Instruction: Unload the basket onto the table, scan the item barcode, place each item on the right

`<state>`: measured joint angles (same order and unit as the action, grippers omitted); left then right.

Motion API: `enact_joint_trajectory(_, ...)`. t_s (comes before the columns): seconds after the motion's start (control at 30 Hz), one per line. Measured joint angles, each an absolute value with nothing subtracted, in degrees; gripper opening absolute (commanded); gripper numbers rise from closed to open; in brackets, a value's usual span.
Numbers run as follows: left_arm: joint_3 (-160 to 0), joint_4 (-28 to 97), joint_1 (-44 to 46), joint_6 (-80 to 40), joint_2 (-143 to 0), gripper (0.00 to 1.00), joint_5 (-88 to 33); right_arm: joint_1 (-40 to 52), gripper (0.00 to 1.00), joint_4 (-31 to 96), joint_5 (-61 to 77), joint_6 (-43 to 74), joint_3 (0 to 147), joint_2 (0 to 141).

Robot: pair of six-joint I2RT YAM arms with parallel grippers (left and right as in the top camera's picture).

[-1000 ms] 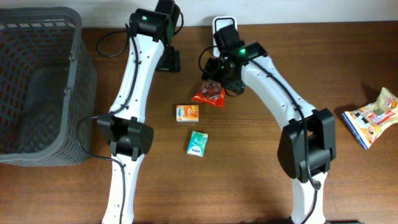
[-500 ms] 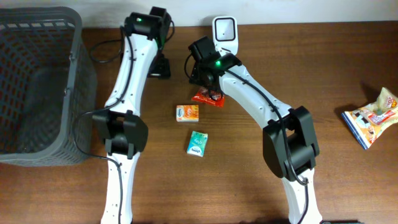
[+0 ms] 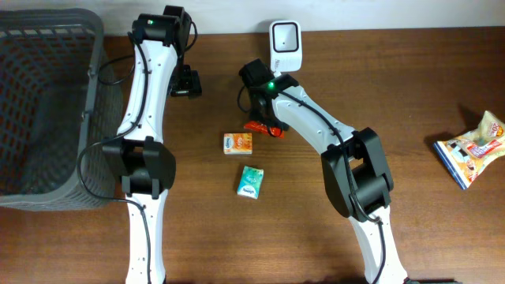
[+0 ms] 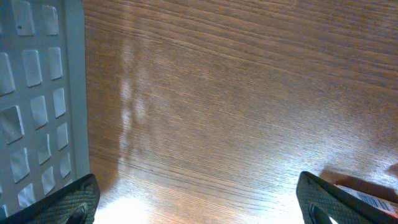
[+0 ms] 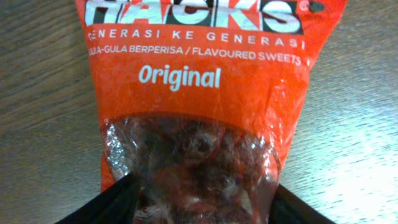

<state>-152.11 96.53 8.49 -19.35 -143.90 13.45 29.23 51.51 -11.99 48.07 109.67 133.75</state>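
We find the red bag of sweets (image 5: 199, 81) lying flat on the tabletop (image 3: 394, 87), just below the white scanner (image 3: 284, 38) and just beside a small orange box (image 3: 237, 143). The right gripper (image 5: 202, 198) sits low over the bag; from its wrist view the fingers (image 5: 115, 200) stand on either side of the bag's clear lower end (the dark sweets show through it), close against its edges. We cannot tell whether they are pressing on it or only flanking it. The label reads "Original"; we see no barcode on this face.

The left gripper (image 3: 187, 81) hangs over bare wood near the back edge, between the grey basket (image 3: 47, 17) and the scanner, its fingers (image 4: 68, 202) spread wide with nothing between them.

A teal packet (image 3: 250, 181) lies below the orange box, and a snack bag (image 3: 472, 150) lies well apart at the right.
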Motion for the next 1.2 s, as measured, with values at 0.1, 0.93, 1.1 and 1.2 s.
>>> enact_joint_trajectory(0.1, -152.11, 96.53, 8.49, -19.35, -143.9, 0.99, 13.45, 29.23, 0.35, 52.51, -13.13, 48.38, 109.69, 133.78)
enact_joint_trajectory(0.93, -152.11, 96.4, 8.49, -19.35, -143.9, 0.99, 13.43, 23.7, 0.04, 49.8, -15.94, 15.81, 135.61, 135.35)
enact_joint_trajectory(1.1, -152.09, 96.42, 8.49, -19.35, -143.9, 0.99, 13.37, 23.51, 0.04, 38.5, -18.2, 7.14, 135.55, 135.39)
enact_joint_trajectory(1.2, -152.09, 96.16, 8.49, -19.35, -143.9, 0.99, 13.3, 22.94, 0.04, 34.57, -18.24, 5.8, 135.48, 135.39)
